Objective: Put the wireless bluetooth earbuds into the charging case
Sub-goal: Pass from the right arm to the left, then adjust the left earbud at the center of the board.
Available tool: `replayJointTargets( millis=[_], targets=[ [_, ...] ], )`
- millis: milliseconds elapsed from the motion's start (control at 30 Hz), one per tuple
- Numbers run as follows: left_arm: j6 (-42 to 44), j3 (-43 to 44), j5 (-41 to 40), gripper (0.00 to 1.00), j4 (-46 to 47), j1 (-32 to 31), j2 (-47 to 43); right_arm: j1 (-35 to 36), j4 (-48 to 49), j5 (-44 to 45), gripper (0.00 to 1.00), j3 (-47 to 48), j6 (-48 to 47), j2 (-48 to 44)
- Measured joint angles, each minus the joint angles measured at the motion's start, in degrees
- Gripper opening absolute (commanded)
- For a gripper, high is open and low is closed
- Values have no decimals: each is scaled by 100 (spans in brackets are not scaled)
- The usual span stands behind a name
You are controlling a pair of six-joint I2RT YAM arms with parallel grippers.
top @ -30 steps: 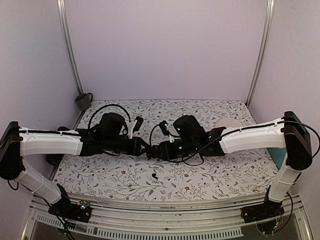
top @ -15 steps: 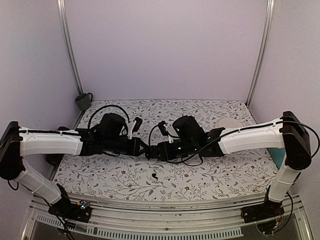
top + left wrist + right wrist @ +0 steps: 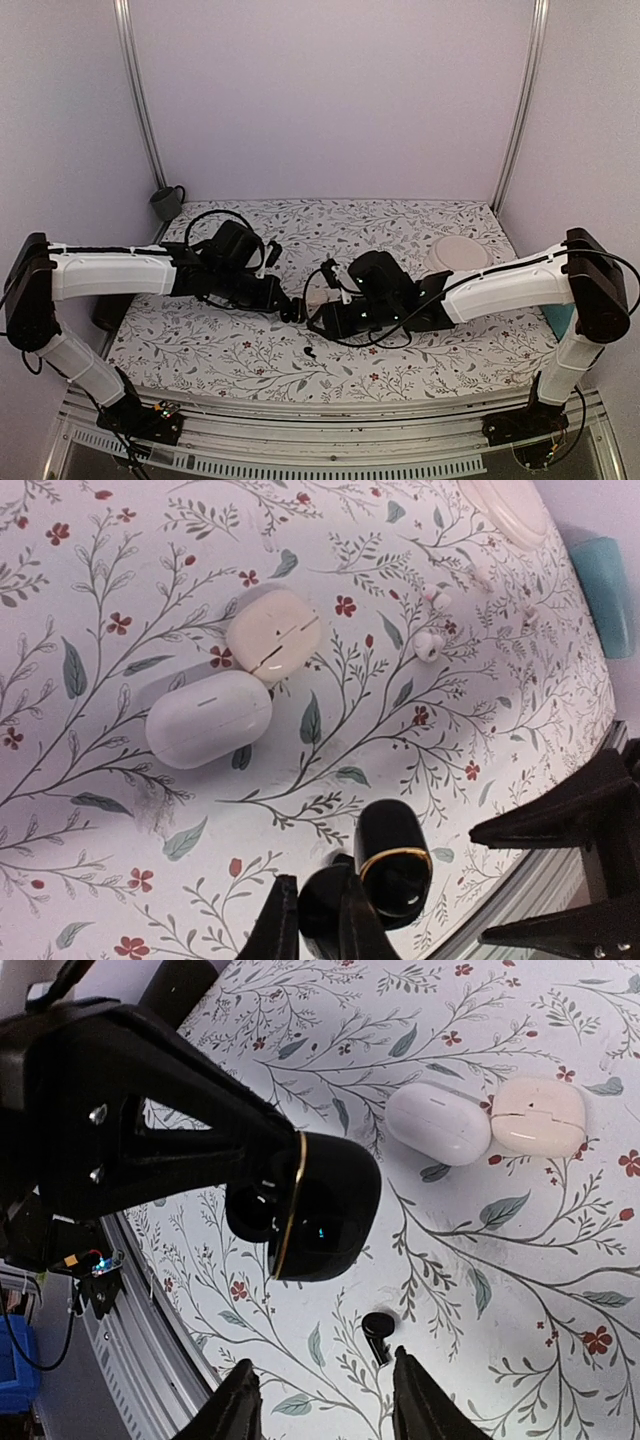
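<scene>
The charging case point(image 3: 392, 865) is glossy black with a gold rim. It hangs open well above the cloth, and my left gripper point(image 3: 314, 920) is shut on its lower half. The right wrist view shows the same case point(image 3: 312, 1205) from the other side, its inside too dark to read. One black earbud point(image 3: 378, 1333) lies on the cloth below the case, a dark speck point(image 3: 309, 352) from the top camera. My right gripper point(image 3: 322, 1402) is open, with the earbud lying just ahead of the gap between its fingers. The left gripper point(image 3: 290, 308) and right gripper point(image 3: 318, 320) sit close together.
Two white oval cases point(image 3: 210, 718) point(image 3: 273, 635) lie side by side on the floral cloth, with small white earbuds point(image 3: 430, 645) beyond them. A white round dish point(image 3: 458, 252) stands back right beside a teal object point(image 3: 605, 580). A dark cup point(image 3: 167, 202) is at the back left corner.
My right gripper has opened and drawn back from the case, toward the near edge. The left gripper has stayed shut on the case and shifted slightly. The earbud on the cloth has not moved.
</scene>
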Motion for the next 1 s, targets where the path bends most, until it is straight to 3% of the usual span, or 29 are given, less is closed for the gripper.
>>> replayJointTargets(
  millis=[167, 333, 500, 767, 1000],
  targets=[
    [81, 83, -9, 0, -339, 122, -15, 304, -245, 251, 34, 175, -94, 125],
    [175, 72, -4, 0, -629, 393, -195, 542, -949, 551, 25, 1078, -133, 817],
    [256, -55, 22, 0, -704, 654, -483, 584, -1810, 817, 26, 1812, 186, 1440],
    [389, -258, 177, 0, -706, 850, -625, 584, -2822, 1191, 36, 2343, 802, 1818],
    [509, -328, 334, 0, -640, 968, -645, 584, -3283, 1320, 32, 2905, 988, 2131]
  ],
)
